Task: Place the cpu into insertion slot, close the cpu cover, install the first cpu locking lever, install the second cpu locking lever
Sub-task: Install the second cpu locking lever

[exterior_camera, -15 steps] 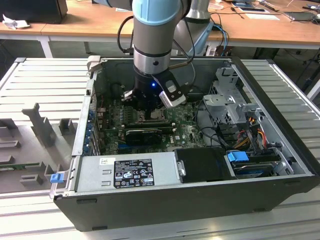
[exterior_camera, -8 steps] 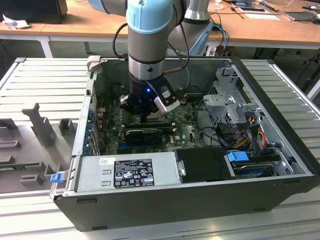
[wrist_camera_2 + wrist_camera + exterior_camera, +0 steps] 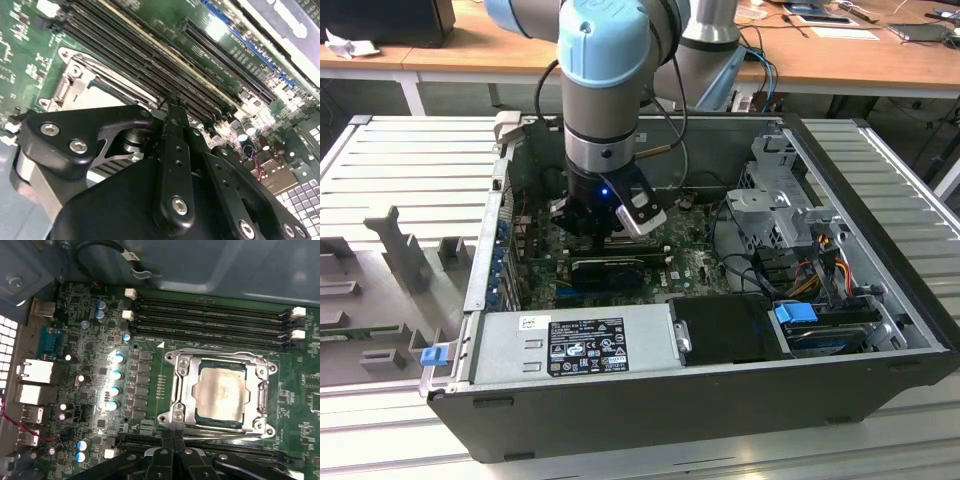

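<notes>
Black linkage bars of our gripper [image 3: 172, 452] fill the near edge of the first wrist view, and its fingertips [image 3: 167, 436] are pressed together, holding nothing. Just beyond them sits the slot [image 3: 220, 390], with the cpu [image 3: 220, 392] already seated flat in it, silvery top up, its edges square with the socket rim and running parallel to the memory slots [image 3: 210, 315] on its far side. The cover [image 3: 181, 390] lies down around the chip, framing it. We judge the placing and the cover done and the levers the step in hand; whether either lever is latched, we cannot tell. Hooking one calls for a fine approach beside the socket rim with closed tips.
</notes>
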Tool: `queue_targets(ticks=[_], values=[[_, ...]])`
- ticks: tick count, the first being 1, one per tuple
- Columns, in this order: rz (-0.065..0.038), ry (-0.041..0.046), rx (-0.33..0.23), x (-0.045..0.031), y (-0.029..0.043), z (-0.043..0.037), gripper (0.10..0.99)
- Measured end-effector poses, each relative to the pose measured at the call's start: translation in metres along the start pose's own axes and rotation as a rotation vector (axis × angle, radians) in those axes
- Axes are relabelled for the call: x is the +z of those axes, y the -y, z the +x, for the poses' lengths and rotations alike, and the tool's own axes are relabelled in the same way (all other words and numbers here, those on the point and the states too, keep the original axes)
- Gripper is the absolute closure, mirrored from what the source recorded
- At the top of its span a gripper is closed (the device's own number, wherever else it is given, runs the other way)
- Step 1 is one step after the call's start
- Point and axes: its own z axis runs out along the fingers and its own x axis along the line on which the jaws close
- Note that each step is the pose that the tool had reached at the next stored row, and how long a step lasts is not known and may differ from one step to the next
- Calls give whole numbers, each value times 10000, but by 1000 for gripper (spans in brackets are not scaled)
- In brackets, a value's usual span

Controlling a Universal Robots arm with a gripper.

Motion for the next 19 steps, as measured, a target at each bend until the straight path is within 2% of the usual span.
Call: queue_targets(ticks=[2, 4, 6, 9, 10, 13, 14, 16, 19], values=[[-117, 21, -4, 5, 8, 39, 980], [-320, 48, -8, 14, 16, 59, 980], [-435, 62, -9, 31, 17, 60, 980], [-523, 73, -11, 67, 25, 61, 980], [-627, 87, -13, 73, 24, 61, 980], [-846, 117, -16, 89, 26, 61, 980], [-893, 126, -16, 98, 25, 62, 980], [-906, 129, -17, 120, 30, 63, 980], [-909, 135, -18, 74, 24, 62, 980]])
